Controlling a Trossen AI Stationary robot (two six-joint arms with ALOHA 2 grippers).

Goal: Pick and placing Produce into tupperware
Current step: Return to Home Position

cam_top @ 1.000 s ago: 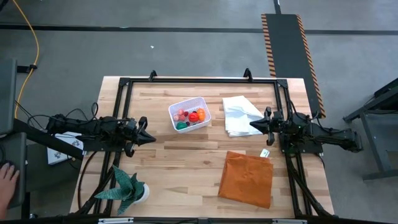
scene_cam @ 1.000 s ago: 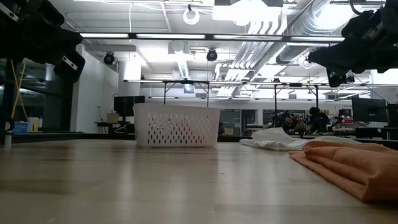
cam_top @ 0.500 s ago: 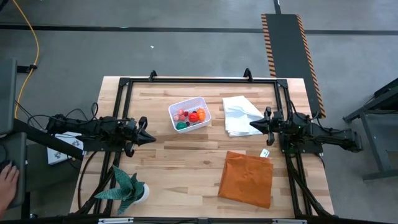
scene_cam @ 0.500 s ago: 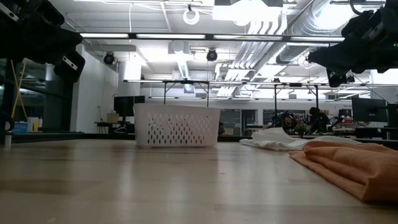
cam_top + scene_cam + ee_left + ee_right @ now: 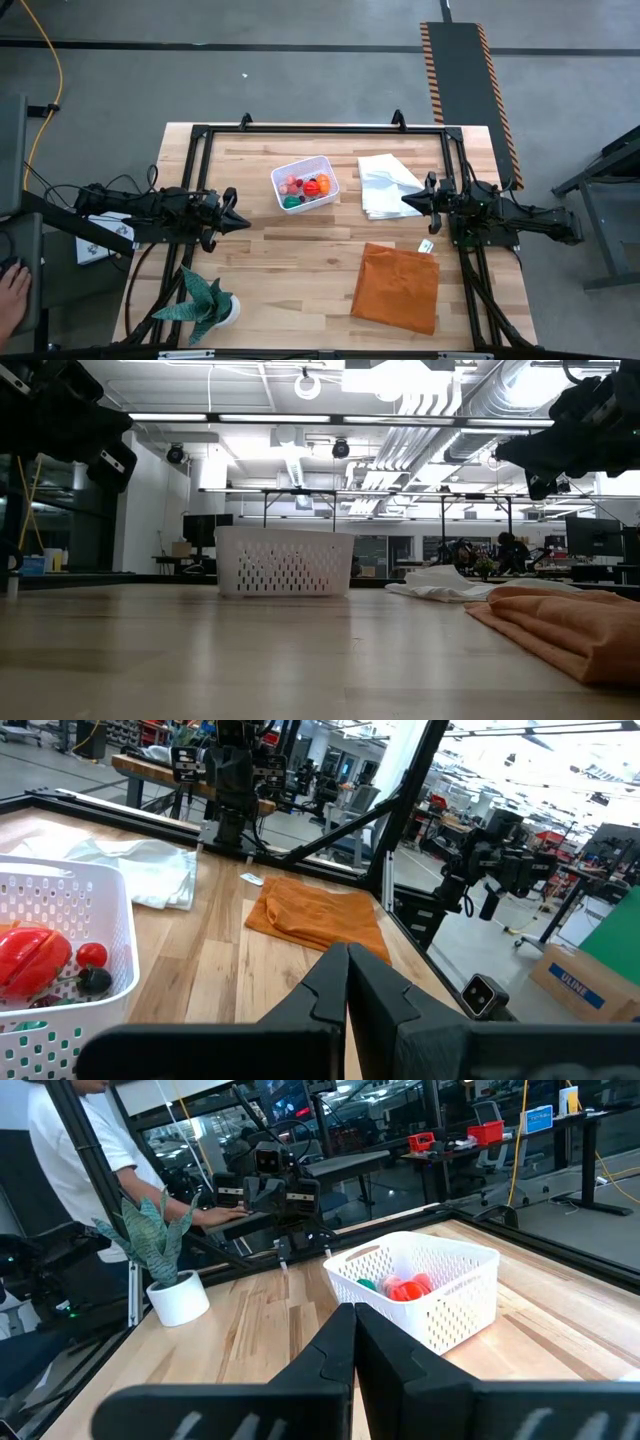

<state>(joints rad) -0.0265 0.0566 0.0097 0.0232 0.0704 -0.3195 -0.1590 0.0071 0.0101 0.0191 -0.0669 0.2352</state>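
Nothing moved | left gripper (image 5: 238, 221), right gripper (image 5: 408, 201) parked at table sides, fingers pressed together | produce (image 5: 311, 187) in tupperware (image 5: 297, 165) | homing step, likely finished; no further reach seems needed

Blk tapered L hand (image 5: 247, 222), R hand (image 5: 403, 200), cabled arms (image 5: 150, 205)

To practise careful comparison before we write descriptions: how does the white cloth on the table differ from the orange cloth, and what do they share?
The white cloth is pale and loosely rumpled, with uneven edges; the orange cloth is folded into a rough, wrinkled rectangle. The white cloth lies beside the tupperware; the orange cloth lies apart from it, toward the side where the potted plant stands. Both rest flat on the wooden table.
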